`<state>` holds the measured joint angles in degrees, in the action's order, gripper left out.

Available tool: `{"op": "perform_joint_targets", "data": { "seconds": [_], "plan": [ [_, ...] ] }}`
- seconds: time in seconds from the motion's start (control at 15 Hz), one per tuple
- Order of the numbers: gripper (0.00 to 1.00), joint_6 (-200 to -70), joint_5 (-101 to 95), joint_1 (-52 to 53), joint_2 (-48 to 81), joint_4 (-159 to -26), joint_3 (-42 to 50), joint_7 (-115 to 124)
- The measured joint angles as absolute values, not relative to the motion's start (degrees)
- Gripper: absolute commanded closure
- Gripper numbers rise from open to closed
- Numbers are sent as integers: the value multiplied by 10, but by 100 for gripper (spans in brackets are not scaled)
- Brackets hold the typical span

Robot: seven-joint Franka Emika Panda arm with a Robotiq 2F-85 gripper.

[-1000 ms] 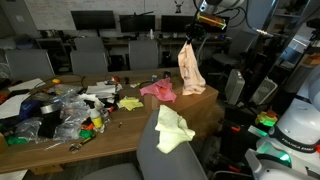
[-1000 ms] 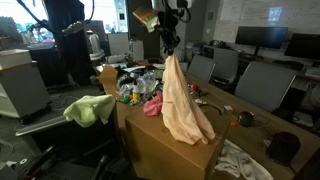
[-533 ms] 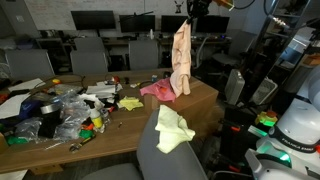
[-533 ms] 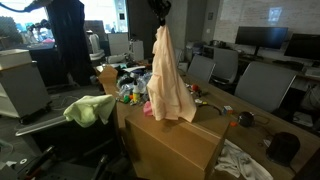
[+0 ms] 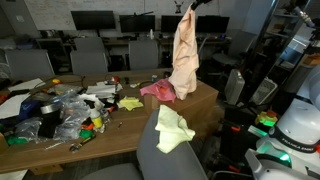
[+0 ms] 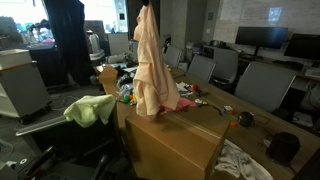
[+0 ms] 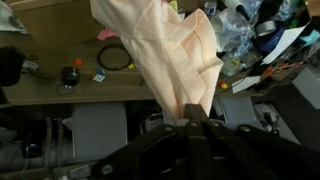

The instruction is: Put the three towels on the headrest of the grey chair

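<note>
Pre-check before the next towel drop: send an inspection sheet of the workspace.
Surface: wooden table, one end crowded.
Job's things: peach towel hangs from the claw over the table's other end. The yellow-green towel is draped on the grey chair headrest. The pink towel lies on the table.
Clutter: plastic bags and small items heaped on the table.
Grippers: claw shut on the peach towel.
Cables: dark loop on the table, possibly a cable.
Surroundings: office chairs, monitors.

Dim office light, low-res ext views; wrist view blurred, dark at bottom.
</note>
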<state>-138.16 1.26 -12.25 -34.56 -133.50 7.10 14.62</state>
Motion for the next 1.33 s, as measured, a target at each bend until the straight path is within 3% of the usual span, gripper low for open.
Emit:
{"op": "perform_joint_targets", "data": {
  "seconds": [1.33],
  "plan": [
    [100, -1112, 38, 40, -449, -1365, 74, -185]
  ]
}}
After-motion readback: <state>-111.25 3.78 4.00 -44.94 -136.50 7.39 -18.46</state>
